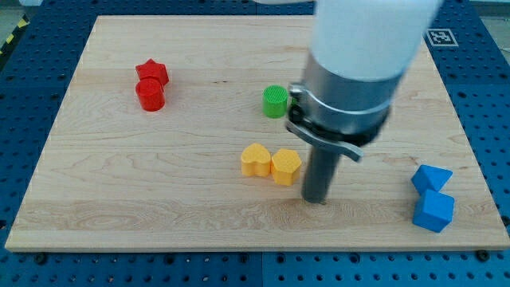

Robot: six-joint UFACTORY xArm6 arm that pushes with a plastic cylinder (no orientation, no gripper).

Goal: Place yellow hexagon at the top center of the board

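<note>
Two yellow blocks sit side by side near the counter's (96,215) middle, and your tip (315,199) stands just beside the yellow hexagon (286,166), toward the bottom-right corner.

You have no jaws on this end effector, only a bare rod, so it holds nothing. The hexagon touches the yellow heart (256,159) and lies well short of the top edge's centre. Your tip's place below the hexagon looks chosen for a push toward the top edge. Mind the green cylinder (275,101) in the path; the red pair (151,84) and blue pair (432,198) sit well apart.
</note>
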